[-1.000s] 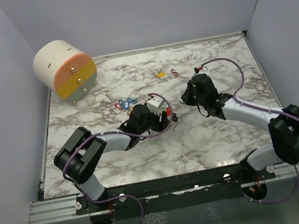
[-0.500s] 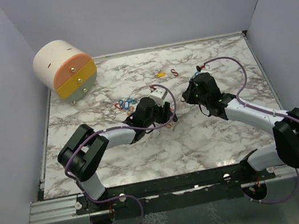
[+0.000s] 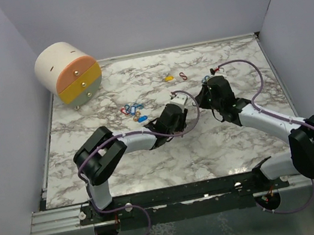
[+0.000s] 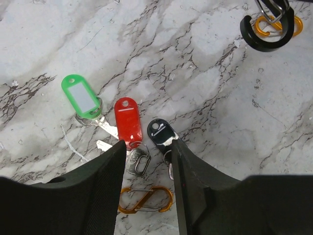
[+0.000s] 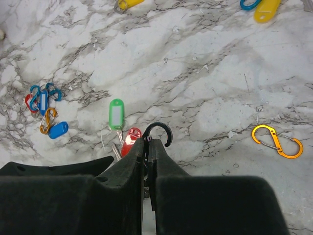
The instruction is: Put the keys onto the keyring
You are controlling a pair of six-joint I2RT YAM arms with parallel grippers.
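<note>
On the marble table point(image 4: 210, 83), furthest left in the left wrist view, the green key tag point(image 4: 80, 95) lay flat with a small metal ring at its lower end. The red key tag point(image 4: 128, 122) lay just beside it, and the black key tag point(image 4: 160, 133) came next, its lower end close against one fingertip. The left gripper point(image 4: 146, 152) stood low over this group with its jaws spread and nothing pinched. The lower ends of the red and black tags, a silver key point(image 4: 139, 162) and an orange S-shaped clip point(image 4: 145, 199) all lay in the gap between the jaws. The tags looked light, stiff and smooth. Being thin and flat on hard stone, each would probably skate sideways if one finger reached it before the other. The safest hold seemed to be across the narrow sides of a tag's plastic body, leaving its metal ring free to hook on. With the pieces so crowded, closing there risked gathering the silver key along with a tag. Further right, the black keyring point(image 4: 266, 32), an open C of rigid-looking plastic, hung at the top corner. The right gripper point(image 5: 147, 142) had its jaws pressed together on it, the curl poking out beyond the tips.
</note>
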